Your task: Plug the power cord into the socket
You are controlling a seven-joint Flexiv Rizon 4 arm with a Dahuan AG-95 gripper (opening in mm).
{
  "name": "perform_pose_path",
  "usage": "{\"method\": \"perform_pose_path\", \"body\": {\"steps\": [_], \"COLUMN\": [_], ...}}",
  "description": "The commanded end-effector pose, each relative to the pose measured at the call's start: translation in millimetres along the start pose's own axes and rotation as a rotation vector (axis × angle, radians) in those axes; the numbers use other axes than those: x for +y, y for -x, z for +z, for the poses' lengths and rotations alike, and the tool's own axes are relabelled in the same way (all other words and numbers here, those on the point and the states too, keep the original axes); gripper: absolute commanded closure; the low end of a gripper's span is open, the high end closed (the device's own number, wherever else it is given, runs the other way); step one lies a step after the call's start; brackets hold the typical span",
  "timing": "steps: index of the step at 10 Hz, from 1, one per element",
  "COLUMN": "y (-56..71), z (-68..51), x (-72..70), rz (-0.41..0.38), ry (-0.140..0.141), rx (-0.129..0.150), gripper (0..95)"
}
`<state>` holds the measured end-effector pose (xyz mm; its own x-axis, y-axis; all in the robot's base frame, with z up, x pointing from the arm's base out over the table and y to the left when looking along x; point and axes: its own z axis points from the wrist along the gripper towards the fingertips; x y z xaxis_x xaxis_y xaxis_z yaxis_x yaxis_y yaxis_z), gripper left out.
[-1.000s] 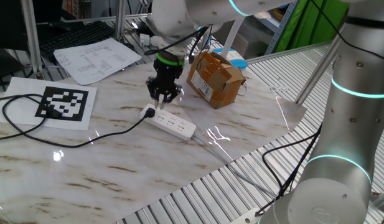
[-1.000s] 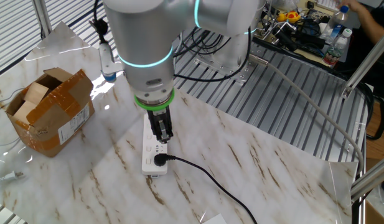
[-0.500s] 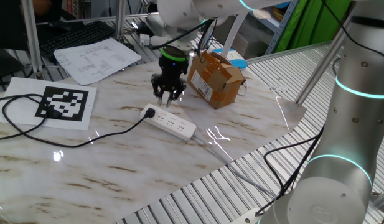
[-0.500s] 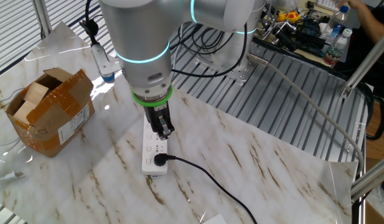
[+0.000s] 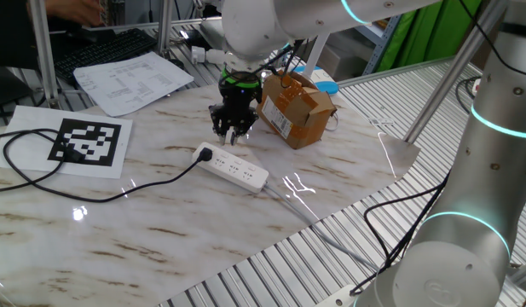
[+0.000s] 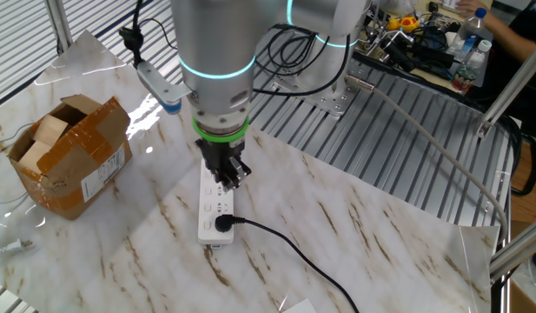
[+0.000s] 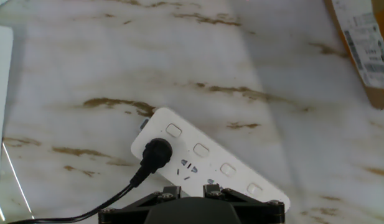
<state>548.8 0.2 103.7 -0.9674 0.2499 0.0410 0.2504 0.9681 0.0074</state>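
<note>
The white power strip (image 5: 239,170) lies on the marble table and also shows in the other fixed view (image 6: 212,207) and in the hand view (image 7: 207,155). The round black plug (image 5: 207,155) of the power cord (image 5: 41,183) sits in the strip's end outlet, as both the other fixed view (image 6: 224,223) and the hand view (image 7: 155,152) show. My gripper (image 5: 231,136) hangs a little above the strip, apart from the plug. Its fingers stand slightly apart and hold nothing. It also appears in the other fixed view (image 6: 231,180) and at the hand view's bottom edge (image 7: 190,190).
A brown cardboard box (image 5: 295,107) stands just behind the strip. A marker sheet (image 5: 88,141) and papers (image 5: 130,81) lie at the left. The strip's grey-white lead (image 5: 298,205) runs toward the table's edge. A slatted metal surface (image 6: 380,148) borders the table.
My gripper has turned above the strip but otherwise hardly moved. The plug stays in the outlet.
</note>
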Motion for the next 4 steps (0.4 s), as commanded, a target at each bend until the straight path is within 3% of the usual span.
{"method": "perform_pose_path", "body": {"steps": [1,4], "y": [3.3,6.0], "z": [1.3,3.1], "x": [-0.1,0.0], "rz": [-0.059,-0.065], "ry": [-0.005,-0.014], "rx": [-0.009,-0.008], "gripper": [76.0,76.0]}}
